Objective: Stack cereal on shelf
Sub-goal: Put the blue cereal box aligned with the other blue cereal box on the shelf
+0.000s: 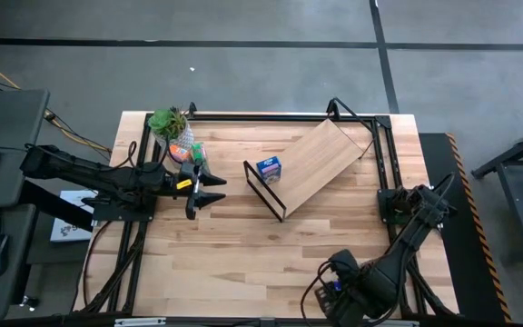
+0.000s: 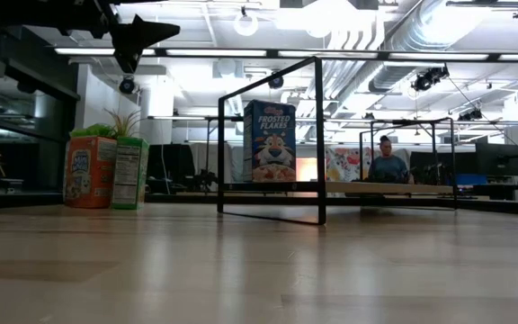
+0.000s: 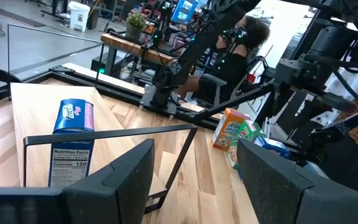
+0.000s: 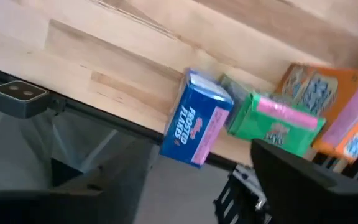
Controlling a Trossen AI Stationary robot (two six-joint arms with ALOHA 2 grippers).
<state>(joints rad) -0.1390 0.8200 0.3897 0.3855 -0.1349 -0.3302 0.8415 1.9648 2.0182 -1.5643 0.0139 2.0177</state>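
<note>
Two dark fingers of your left gripper (image 3: pixel 194 180) filled the foreground of the left wrist view, spread wide with nothing between them. From above, that left gripper (image 1: pixel 209 192) hung over the table between the shelf (image 1: pixel 320 162) and the two boxes waiting at the table's far left.

One blue box (image 1: pixel 269 169) already stood upright on the shelf's wood panel, near the black end frame; the low view showed it (image 2: pixel 269 141) standing inside that frame. An orange box (image 2: pixel 90 171) and a green box (image 2: pixel 130 172) stood side by side, touching, just beside the potted plant (image 1: pixel 168 121), neither yet moved.

So you were, by my reading, between boxes: one placed, several left. Your next move probably called for lowering the open right claw toward the boxes at the table's near right, closing on one without nudging its neighbour.

Your right arm sat folded at the table's near right; the right gripper (image 1: pixel 345 286) was open.
</note>
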